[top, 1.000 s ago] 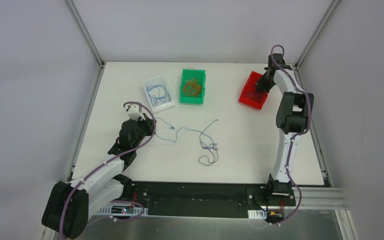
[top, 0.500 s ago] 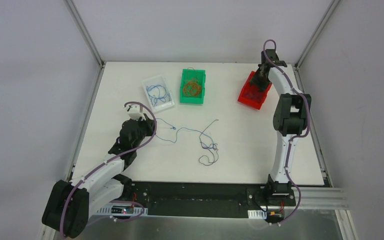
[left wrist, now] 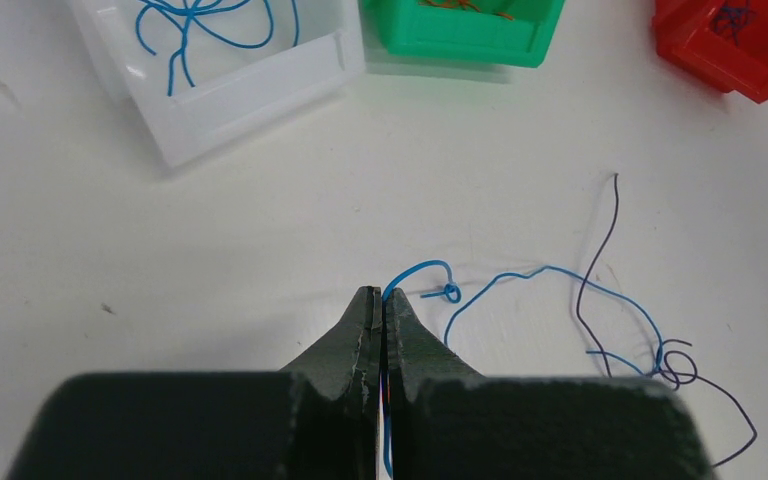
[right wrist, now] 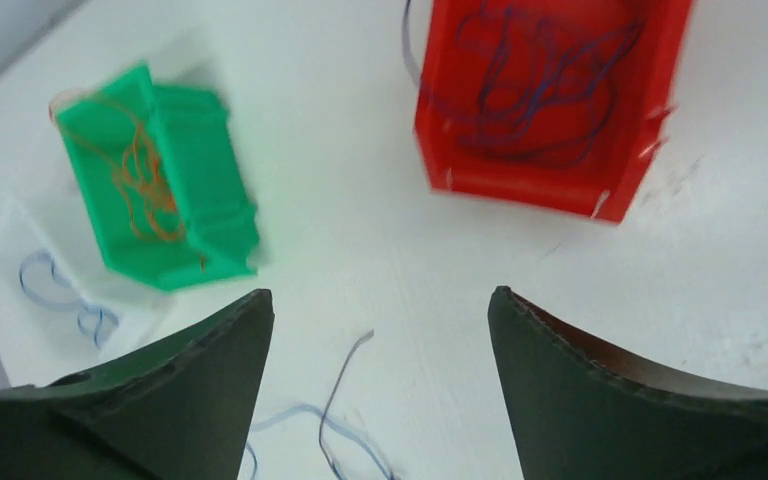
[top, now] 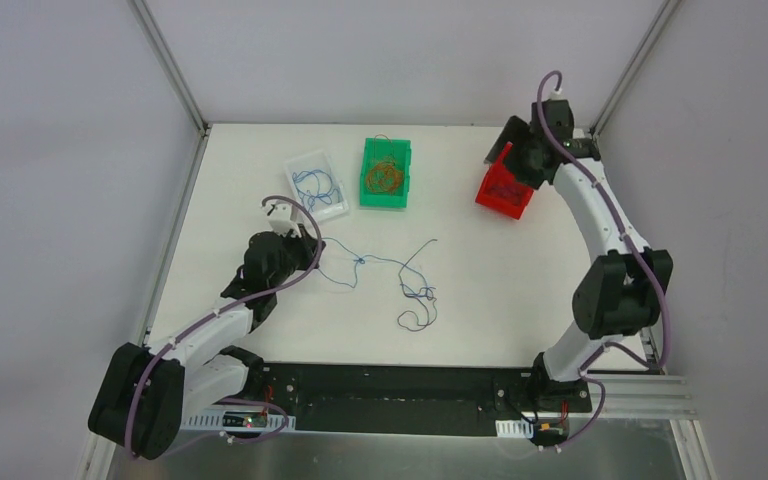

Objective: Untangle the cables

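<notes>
Left end effector (left wrist: 380, 300): pinching the blue cable (left wrist: 550, 268), lower centre of frame.
Right end effector (right wrist: 380, 295): spread; red bin (right wrist: 520, 185) at upper right.

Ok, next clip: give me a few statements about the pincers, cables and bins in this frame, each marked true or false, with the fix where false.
1. The left pincer is shut on a blue cable. True.
2. The right pincer grips a purple strand. False: it is open and holds nothing.
3. The green bin holds orange cables. True.
4. The red bin has nothing in it. False: dark purple cables lie inside.
</notes>
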Robot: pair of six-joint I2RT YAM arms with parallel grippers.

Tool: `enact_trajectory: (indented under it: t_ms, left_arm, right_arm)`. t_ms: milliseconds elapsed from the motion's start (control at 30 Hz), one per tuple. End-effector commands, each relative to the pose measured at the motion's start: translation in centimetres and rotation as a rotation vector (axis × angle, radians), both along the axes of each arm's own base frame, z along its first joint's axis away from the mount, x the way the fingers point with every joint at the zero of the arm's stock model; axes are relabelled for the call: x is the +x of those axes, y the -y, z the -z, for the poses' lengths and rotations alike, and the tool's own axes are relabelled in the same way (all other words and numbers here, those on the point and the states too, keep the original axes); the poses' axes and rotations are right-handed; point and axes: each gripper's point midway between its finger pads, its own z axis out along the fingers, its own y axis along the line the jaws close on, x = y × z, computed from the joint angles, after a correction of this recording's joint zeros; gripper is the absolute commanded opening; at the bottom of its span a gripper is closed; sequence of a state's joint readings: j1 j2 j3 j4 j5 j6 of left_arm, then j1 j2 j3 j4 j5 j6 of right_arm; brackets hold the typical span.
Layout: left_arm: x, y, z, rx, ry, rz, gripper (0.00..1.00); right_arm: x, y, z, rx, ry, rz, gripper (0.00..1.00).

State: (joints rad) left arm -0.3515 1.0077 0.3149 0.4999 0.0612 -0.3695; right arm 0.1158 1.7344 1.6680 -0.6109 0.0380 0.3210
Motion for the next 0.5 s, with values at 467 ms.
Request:
enact_trajectory:
  t_ms: [467]
  left_arm:
    - [0.9,3.3,-3.0,-0.044,0.061,0.171,0.00]
  right_arm:
    - [-22.2,-12.2,9.6,0.008,-0.151,-0.440,0.95]
